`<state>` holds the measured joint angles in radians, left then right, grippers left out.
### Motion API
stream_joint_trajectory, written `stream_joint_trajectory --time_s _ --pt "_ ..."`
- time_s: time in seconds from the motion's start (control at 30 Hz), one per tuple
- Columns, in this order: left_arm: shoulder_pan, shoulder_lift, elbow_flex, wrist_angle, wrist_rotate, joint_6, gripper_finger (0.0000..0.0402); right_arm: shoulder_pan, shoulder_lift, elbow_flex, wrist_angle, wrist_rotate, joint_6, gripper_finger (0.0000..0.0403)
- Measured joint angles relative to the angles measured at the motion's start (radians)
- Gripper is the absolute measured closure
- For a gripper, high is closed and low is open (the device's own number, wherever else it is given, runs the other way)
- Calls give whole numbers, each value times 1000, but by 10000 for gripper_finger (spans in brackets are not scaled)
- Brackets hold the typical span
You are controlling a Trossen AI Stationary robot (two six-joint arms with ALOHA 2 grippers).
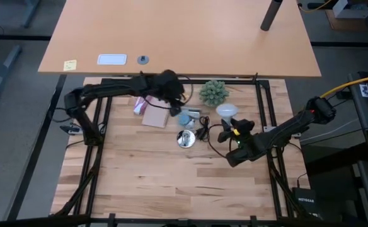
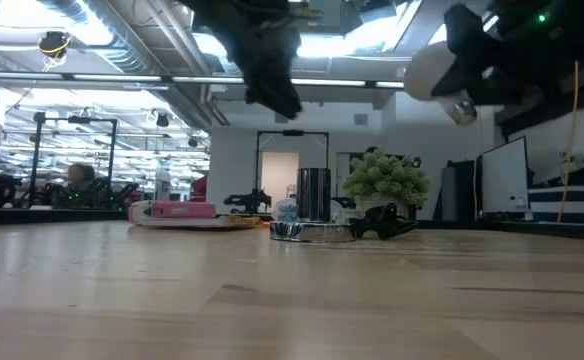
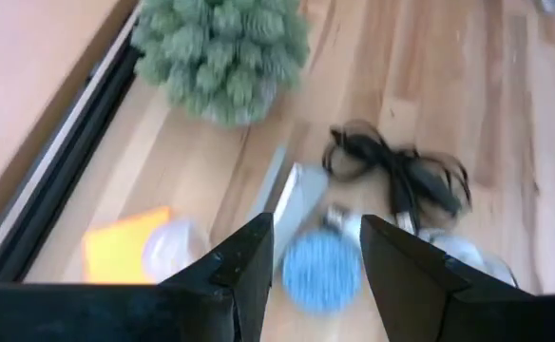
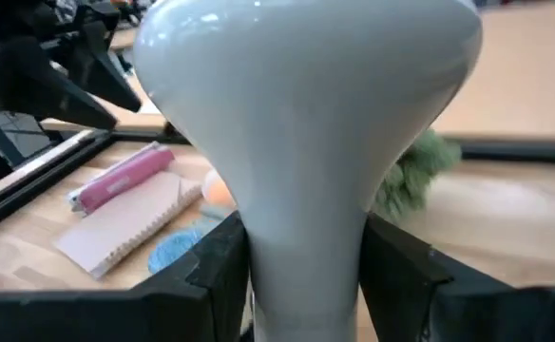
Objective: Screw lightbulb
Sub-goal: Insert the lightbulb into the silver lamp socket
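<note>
The lightbulb (image 4: 306, 114), a frosted white globe with a narrower neck, is held up in the air by my right gripper (image 4: 306, 237), over the table's right middle (image 1: 227, 111). The shiny silver socket base (image 1: 185, 139) stands on the table left of it, with its black cord (image 1: 203, 130) bunched beside it. My left gripper (image 3: 315, 228) hangs open above the far middle of the table (image 1: 174, 94). It is over a blue round thing (image 3: 320, 271) and touches nothing. My right gripper pinches the lightbulb's narrow neck (image 4: 306, 271) between its two fingers. The fingers reach roughly level from the table's right side. The globe end (image 2: 430, 72) points away from the gripper toward the far left. The bulb is lifted well clear of the table.
A green spiky ball plant (image 1: 214, 93) stands at the far edge. A pink object (image 1: 140, 104) lies beside a tan pad (image 1: 154, 117) at the far left. Black frame rails (image 1: 99, 135) run along the table's sides. The near half is bare wood (image 1: 171, 189).
</note>
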<state>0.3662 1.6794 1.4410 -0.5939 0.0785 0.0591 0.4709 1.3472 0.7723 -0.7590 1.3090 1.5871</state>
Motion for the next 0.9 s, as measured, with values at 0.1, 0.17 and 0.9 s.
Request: stream_joint_trajectory --time_s 0.1,0.17,0.9 --pt "10 -64 0 -116 -10 34 251 0 0 0 79 31 -123 236" --pt "16 -97 0 -175 -12 63 251 0 0 0 116 35 -181 236" --pt "12 -150 -11 -301 -13 79 251 -78 -3 0 841 -240 -952 235"
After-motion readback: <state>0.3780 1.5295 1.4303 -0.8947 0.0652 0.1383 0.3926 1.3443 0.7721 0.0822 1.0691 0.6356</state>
